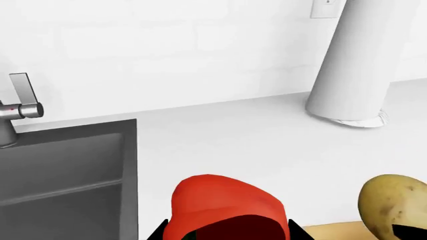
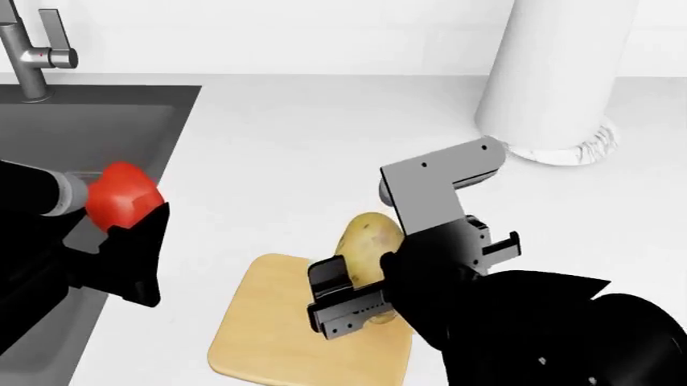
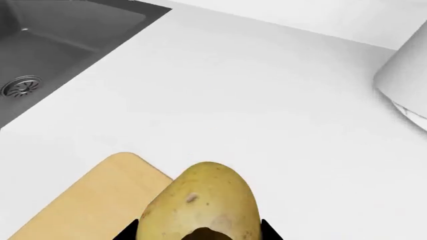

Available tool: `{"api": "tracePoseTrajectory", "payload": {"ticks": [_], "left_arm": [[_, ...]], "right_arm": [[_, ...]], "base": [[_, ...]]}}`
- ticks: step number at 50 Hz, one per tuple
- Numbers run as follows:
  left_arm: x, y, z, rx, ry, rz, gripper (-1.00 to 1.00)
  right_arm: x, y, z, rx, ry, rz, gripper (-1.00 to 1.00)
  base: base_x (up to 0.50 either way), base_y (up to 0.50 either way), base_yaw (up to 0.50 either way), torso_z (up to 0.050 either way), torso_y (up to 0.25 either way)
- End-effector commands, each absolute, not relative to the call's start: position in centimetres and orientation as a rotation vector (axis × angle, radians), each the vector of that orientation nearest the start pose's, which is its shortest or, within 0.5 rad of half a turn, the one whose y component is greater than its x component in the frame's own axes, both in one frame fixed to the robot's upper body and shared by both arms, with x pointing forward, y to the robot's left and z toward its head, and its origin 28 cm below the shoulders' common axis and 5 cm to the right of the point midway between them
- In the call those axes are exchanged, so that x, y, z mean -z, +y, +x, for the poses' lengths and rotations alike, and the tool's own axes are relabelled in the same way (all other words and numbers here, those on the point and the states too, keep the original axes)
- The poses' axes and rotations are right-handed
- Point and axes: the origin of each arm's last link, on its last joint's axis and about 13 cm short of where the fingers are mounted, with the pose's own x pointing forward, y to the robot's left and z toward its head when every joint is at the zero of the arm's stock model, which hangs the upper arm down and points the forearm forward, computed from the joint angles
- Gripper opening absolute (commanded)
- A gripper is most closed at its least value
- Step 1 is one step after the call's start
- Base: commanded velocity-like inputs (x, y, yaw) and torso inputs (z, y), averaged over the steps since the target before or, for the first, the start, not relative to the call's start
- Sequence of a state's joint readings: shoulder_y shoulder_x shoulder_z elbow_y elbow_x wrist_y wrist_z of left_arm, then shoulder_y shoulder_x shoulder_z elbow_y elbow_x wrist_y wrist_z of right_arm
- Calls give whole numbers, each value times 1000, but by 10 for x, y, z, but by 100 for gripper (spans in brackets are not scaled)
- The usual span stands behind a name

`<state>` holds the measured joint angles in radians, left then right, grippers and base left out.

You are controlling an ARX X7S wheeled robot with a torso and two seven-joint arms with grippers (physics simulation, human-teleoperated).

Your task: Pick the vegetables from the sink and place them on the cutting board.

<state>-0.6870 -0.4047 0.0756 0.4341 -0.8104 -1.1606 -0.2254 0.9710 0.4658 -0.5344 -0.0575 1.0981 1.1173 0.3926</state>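
Note:
My left gripper (image 1: 227, 231) is shut on the red bell pepper (image 1: 223, 202), held above the right rim of the dark sink (image 1: 67, 170). In the head view the pepper (image 2: 121, 195) sits at the left gripper (image 2: 127, 215), left of the tan cutting board (image 2: 263, 326). The right gripper (image 3: 200, 230) is shut on the speckled potato (image 3: 203, 202), which hangs over the board's far edge (image 3: 80, 205). From the head camera the potato (image 2: 371, 245) shows upright in the right gripper (image 2: 359, 281). The potato (image 1: 390, 202) also appears in the left wrist view.
A steel faucet (image 2: 32, 48) stands at the sink's (image 2: 96, 129) back left, and the round drain (image 3: 21, 86) lies in the basin. A tall white cylinder (image 2: 553, 72) stands at the back right on the white counter (image 2: 322, 137), against the wall.

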Motion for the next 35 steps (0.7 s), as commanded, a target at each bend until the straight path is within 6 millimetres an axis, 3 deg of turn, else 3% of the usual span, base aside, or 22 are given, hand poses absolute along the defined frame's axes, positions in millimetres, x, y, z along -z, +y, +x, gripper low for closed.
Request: {"api": "tracePoseTrajectory", "payload": {"ticks": [1,19,28,29,35], "left_arm": [[-202,238,267,282,143,7,-100],[-200,238,268,279,148,3,-100],[-199,236,269,283,150,5,-100],[-200,237,268,283,149,4,-100],[-201,236,269,284,148,4,-100]], "right_arm": [[-188,-94,312,-405,482,-160,-100],[-168,-91,307,-429,543,-174,-100],[-168,-92,307,-426,542,-181,-100],[-169,-92,307,-424,539,-182,100],[-177,-92,303,-420,511,-190,100]], "base": [[0,0,0,0,0],[0,0,0,0,0],[1,0,1,0,0],[0,0,0,0,0],[0,0,0,0,0]]}}
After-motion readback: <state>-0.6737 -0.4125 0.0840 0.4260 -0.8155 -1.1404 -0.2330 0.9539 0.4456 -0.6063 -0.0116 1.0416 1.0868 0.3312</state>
